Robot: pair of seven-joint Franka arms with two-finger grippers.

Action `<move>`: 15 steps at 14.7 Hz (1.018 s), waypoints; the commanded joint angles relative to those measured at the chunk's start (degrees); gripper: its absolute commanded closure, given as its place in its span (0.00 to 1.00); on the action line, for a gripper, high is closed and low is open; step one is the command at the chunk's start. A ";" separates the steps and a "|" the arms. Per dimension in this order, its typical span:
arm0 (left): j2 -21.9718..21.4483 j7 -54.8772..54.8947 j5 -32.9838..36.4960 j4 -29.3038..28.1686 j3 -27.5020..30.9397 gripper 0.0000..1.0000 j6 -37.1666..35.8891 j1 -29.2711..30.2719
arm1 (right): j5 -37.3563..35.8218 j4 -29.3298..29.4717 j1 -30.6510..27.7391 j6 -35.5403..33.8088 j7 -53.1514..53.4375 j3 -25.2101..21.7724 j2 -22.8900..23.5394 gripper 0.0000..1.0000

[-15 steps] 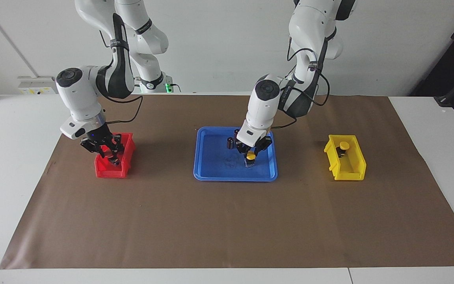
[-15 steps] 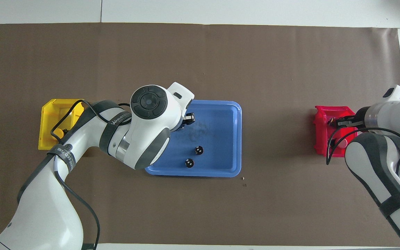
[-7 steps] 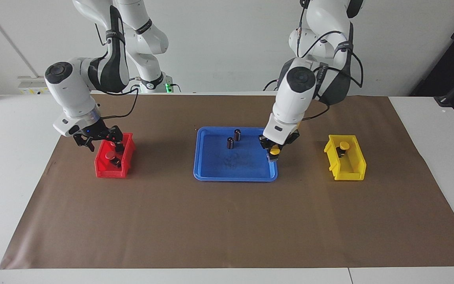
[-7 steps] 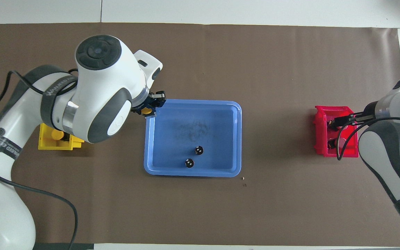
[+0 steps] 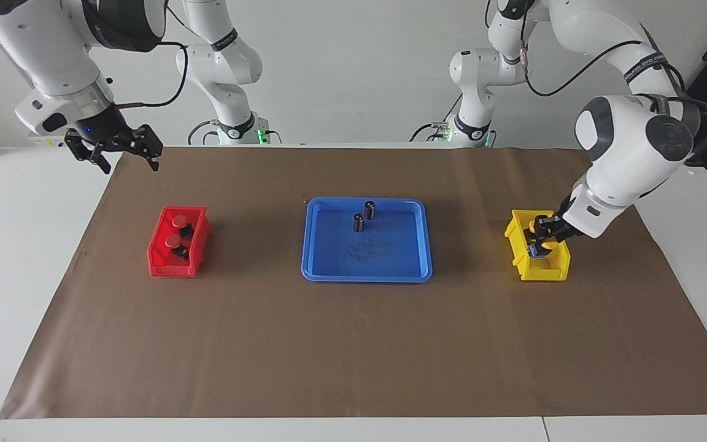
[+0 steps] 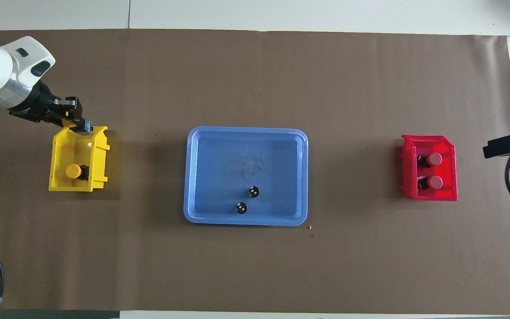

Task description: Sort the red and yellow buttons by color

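Looking down, I see my left pincer (image 5: 540,242) pinching a yellow button (image 5: 539,241) over the yellow bin (image 5: 553,270); right pincer (image 5: 117,147) spread, raised above the tabletop (image 5: 353,344).

We take this for a robotics lab. Two white Franka arms are bolted at one edge of a plain white bench (image 5: 22,258), in front of a bare white wall. A sheet of brown paper (image 5: 353,344) covers the bench top as a work mat. On the paper, a blue tray (image 5: 323,270) sits at the middle, with a red bin (image 5: 158,265) and a yellow bin (image 5: 559,265) well apart on either side of it.
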 commanded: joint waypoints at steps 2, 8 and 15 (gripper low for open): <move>-4.15 2.10 0.28 -10.32 -0.63 0.98 8.13 1.13 | -0.20 4.48 -1.13 -4.71 1.85 0.04 1.70 0.00; -7.14 4.03 0.90 -17.96 -0.63 0.98 14.01 3.24 | 0.06 5.28 -2.97 -5.07 2.56 0.04 2.14 0.00; -8.11 3.86 0.90 -25.80 -0.72 0.94 24.31 3.51 | -0.29 4.75 0.89 -4.37 2.65 -3.57 1.52 0.00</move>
